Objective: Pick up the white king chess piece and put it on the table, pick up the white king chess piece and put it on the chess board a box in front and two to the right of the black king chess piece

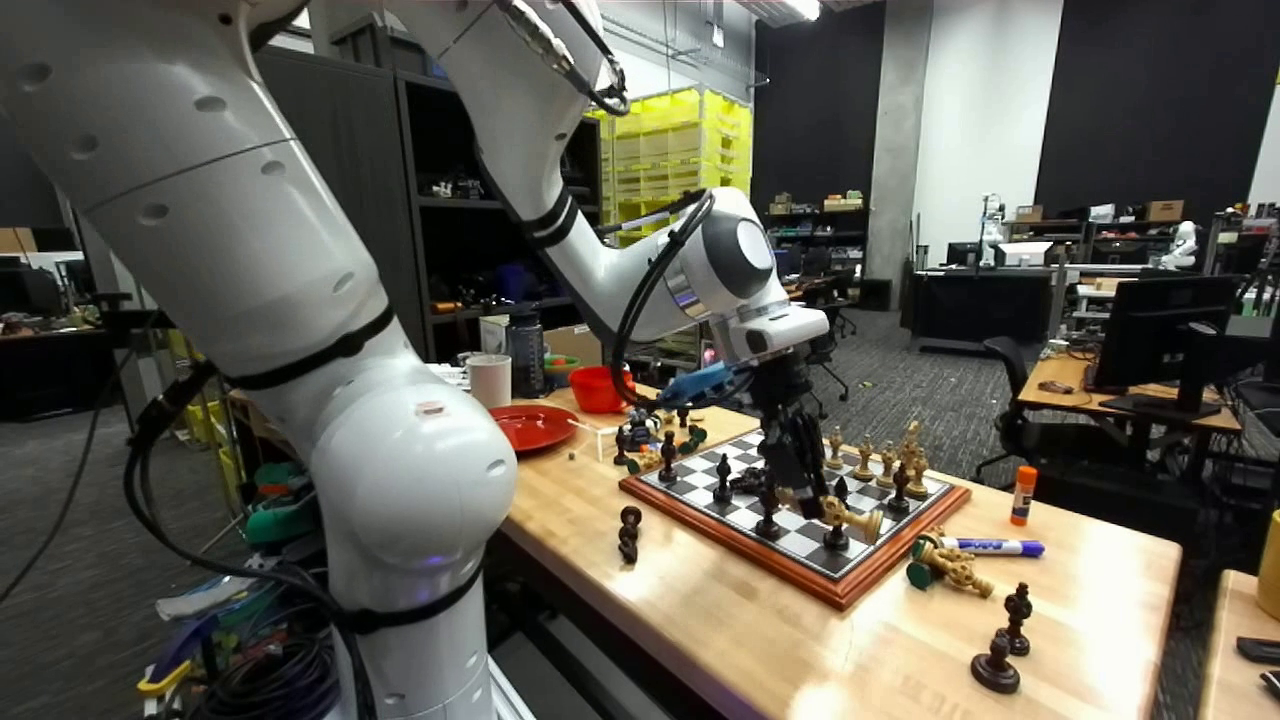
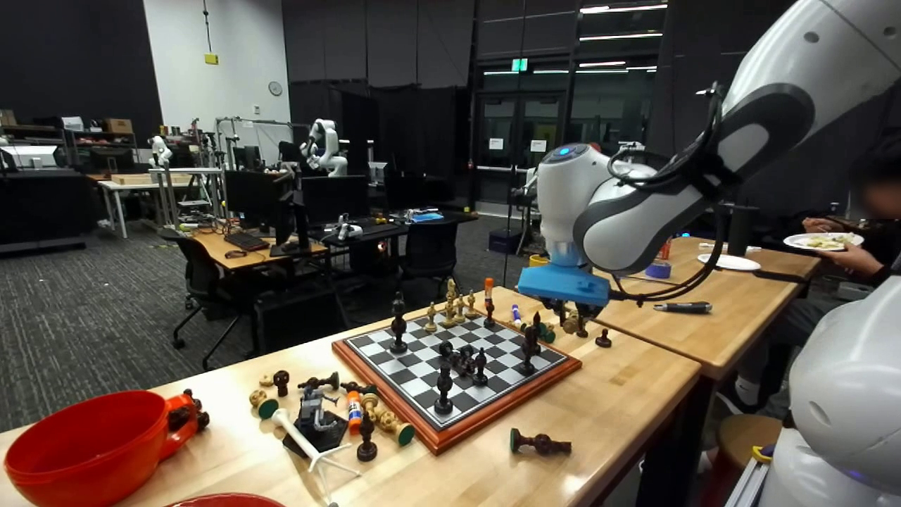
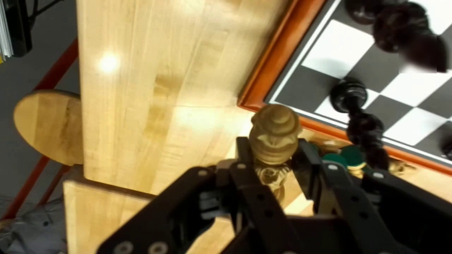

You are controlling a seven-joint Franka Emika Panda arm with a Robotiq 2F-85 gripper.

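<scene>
My gripper (image 3: 273, 151) is shut on the white king chess piece (image 3: 275, 132), its fingers (image 3: 243, 150) pressing on both sides below the crown. In an exterior view the white king (image 1: 852, 519) is tilted almost flat, base outward, near a corner of the chess board (image 1: 735, 547). The wrist view shows it against the table (image 3: 141, 106) just outside the board's frame. Blue material on the wrist partly hides the gripper in an exterior view. Several dark pieces stand on the board, among them a tall one (image 2: 398, 327); I cannot tell which is the black king.
Fallen light pieces (image 1: 950, 568) lie beside the board, close to a purple marker (image 1: 1000, 547). A glue stick (image 1: 1022, 495) and dark pieces (image 1: 1016, 615) stand nearby. One dark piece (image 2: 540, 442) lies on the table. A red bowl (image 2: 91, 443) and small clutter surround the far side.
</scene>
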